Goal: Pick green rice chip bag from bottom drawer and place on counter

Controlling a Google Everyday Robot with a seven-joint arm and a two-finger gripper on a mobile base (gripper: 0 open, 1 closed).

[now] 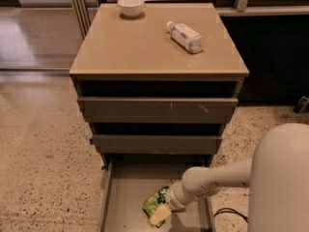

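Down in the bottom drawer (126, 195), the gripper (160, 215) rests against the green rice chip bag (155, 201), toward the front edge; it is open and does not have hold of it. Two upper drawers (157, 109) jut out overhead. On the counter (140, 47), a bowl (131, 6) stands back-left and a bottle (186, 36) lies back-right.

Gripper (160, 213) down in the open bottom drawer (126, 197) at 6 o'clock, right against the green rice chip bag (154, 200); counter (145, 47) carries white bowl (131, 6) at 11, bottle (186, 36) lying at 1.
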